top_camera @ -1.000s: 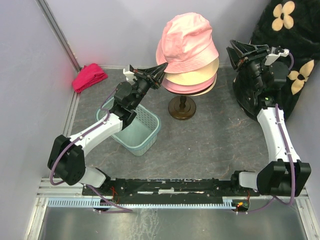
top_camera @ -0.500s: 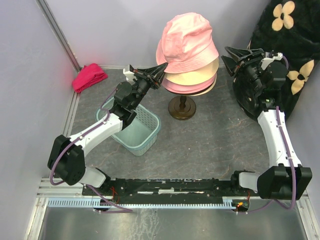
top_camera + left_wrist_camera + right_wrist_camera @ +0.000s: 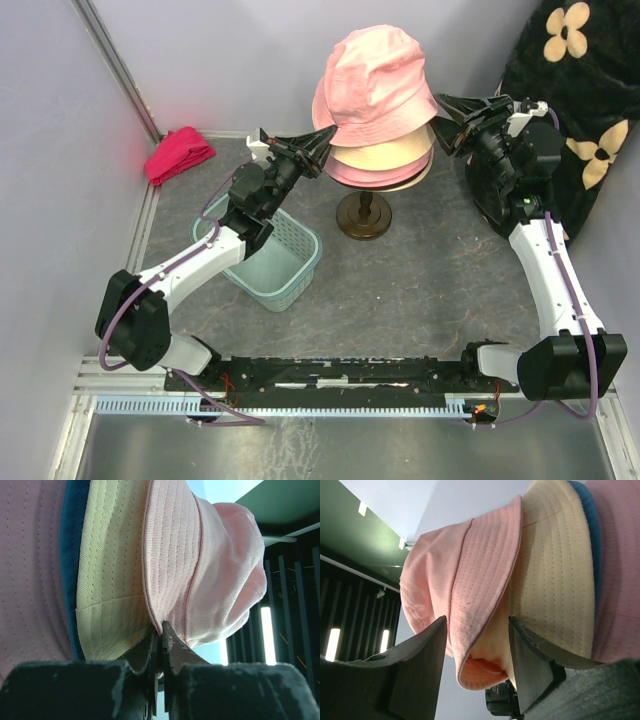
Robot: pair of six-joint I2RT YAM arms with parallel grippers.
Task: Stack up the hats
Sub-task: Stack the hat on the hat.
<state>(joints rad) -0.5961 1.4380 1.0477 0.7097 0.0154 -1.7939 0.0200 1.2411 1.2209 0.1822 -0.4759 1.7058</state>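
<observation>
Left pincer (image 3: 160, 628) clamped, seemingly on stitched brim of top pink hat (image 3: 375, 72), right pincer (image 3: 477, 625) apart around brim

Shows pale pink on the top hat (image 3: 378, 75), with beige hat (image 3: 395, 152), blue hat (image 3: 591, 525), lower pink hat (image 3: 30, 580) beneath. Left of it, magenta-red cloth (image 3: 179, 153), teal lattice basket (image 3: 278, 258); right, black fabric (image 3: 600, 95) with cream flowers.

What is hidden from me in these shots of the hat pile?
- Whatever fills the hats: in the top view, covered by the top pink hat; only the stand shows.
- Blue hat: wrist views show just an edge between other brims.
- Black flowered cloth: cut off by the top view's right edge.
</observation>
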